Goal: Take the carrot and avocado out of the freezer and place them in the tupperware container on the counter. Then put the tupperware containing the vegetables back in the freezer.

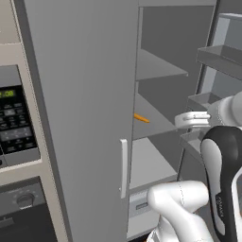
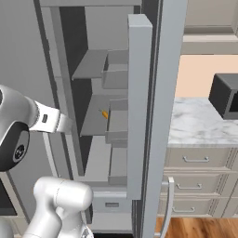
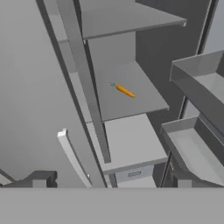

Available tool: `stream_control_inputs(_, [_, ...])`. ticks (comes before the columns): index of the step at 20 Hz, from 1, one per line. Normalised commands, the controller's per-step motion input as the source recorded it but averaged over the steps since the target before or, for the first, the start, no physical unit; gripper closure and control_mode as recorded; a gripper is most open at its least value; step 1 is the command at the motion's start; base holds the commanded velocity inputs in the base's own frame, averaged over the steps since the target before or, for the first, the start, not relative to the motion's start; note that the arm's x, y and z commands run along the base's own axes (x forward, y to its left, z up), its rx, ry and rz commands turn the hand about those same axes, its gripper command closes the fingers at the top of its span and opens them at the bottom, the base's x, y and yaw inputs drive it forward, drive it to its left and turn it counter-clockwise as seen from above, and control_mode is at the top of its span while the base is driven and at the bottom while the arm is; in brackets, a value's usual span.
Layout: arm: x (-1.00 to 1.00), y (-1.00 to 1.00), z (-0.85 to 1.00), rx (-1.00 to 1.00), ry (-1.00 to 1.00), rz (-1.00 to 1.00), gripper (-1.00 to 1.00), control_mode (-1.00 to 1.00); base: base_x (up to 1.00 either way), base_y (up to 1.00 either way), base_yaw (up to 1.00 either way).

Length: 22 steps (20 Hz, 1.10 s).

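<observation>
Claw (image 3: 109,181) tips, two dark stubs at the foot of the hand view, stand wide apart with nothing between them: released and empty, poised outside the open freezer (image 1: 80,94) and aimed into its grey interior. Ahead of the claw and well apart from it, the carrot (image 3: 124,90) lies alone on a middle shelf (image 3: 127,94), its thin tip pointing toward the right of the hand view, one shelf level above the lowest bare shelf. From the left base view the same orange stick (image 1: 141,118) peeks out just past the edge of the closed left door, whose white bar handle (image 1: 123,168) hangs below it; from the right base view it rests deep on the shelf (image 2: 105,114), behind the swung-open door with its tray-like bins.

By the look of things, the job has barely begun: the freezer is open, but the carrot is not yet lifted. The avocado cannot be made out on any shelf. The marble counter (image 2: 195,123) stretches to the right of the freezer, and no tupperware container can be picked out on the part seen. Everything else, both transfers and the container's return, appears left to do.
</observation>
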Motion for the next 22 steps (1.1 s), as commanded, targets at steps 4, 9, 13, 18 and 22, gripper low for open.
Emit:
stream_control_inputs(4, [0.24, 0.06, -0.23, -0.02, 0.21, 0.04, -1.0, -1.0, 0.0, 0.0, 0.0])
stream_control_inputs(9, [0.36, 0.0, -0.36, 0.0, 0.11, 0.0, -1.0, -1.0, 0.0, 0.0, 0.0])
stream_control_inputs(13, [0.64, -0.01, -0.46, 0.0, 0.0, 0.0, -1.0, -1.0, 0.0, 0.0, 0.0])
stream_control_inputs(18, [0.84, -0.1, -0.45, -0.01, 0.06, 0.0, -1.0, -1.0, 0.0, 0.0, 0.0])
stream_control_inputs(22, [0.73, -0.26, -0.33, -0.04, 0.14, 0.01, -1.0, -1.0, 0.0, 0.0, 0.0])
